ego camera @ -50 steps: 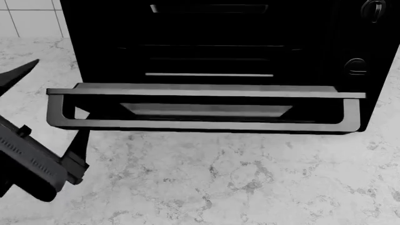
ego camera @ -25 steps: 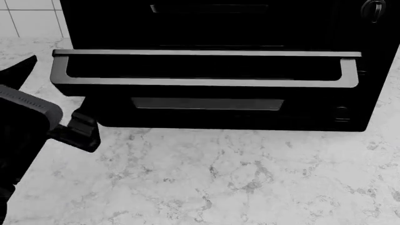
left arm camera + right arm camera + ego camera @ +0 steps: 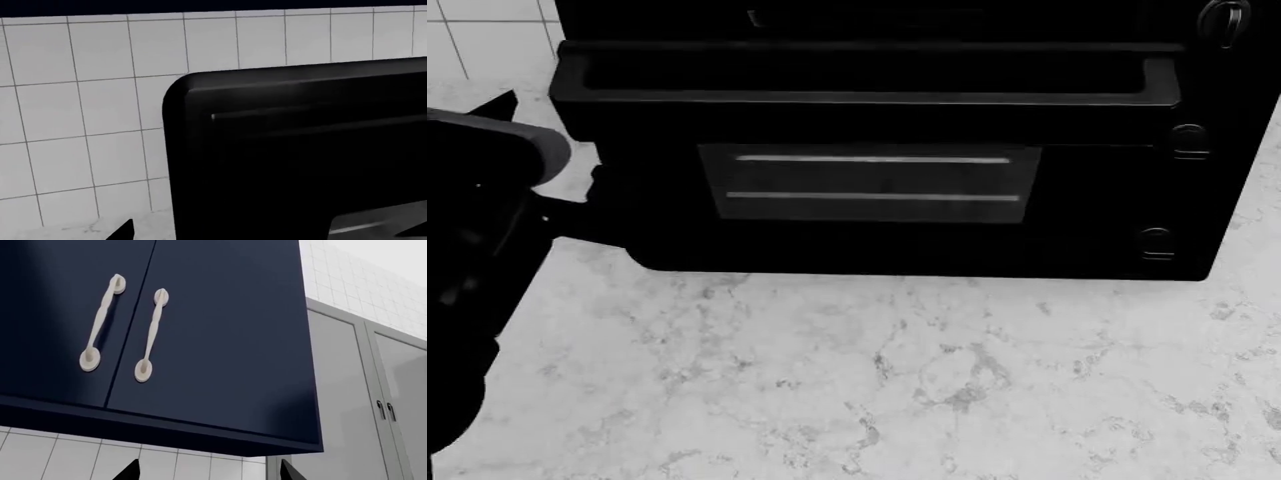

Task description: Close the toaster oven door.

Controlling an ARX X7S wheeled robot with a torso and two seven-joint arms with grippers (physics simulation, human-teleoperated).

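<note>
Since the frames of a second and half a second ago, the toaster oven door [image 3: 868,150] has been swung up from about half open to almost upright against the toaster oven [image 3: 1214,200], and the left arm has been raised beside the oven's left front corner. In the head view, the door's bar handle [image 3: 868,62] is seen running along its upper edge, with the glass window [image 3: 870,182] below it and two pale rack lines visible through it. A broad stretch of marble countertop [image 3: 934,380] lies unobstructed in front of the oven; a white tiled wall [image 3: 80,100] stands behind and to its left. The left gripper [image 3: 594,205] is shown at the door's lower left corner, touching or just beside it; whether its jaws are parted cannot be told, and nothing is seen held. Three round knobs are counted down the oven's right side. In the right wrist view, one dark blue wall cabinet [image 3: 220,340] with two pale handles is shown; of the right gripper only two dark fingertips [image 3: 130,471], spread apart and holding nothing, are visible.
</note>
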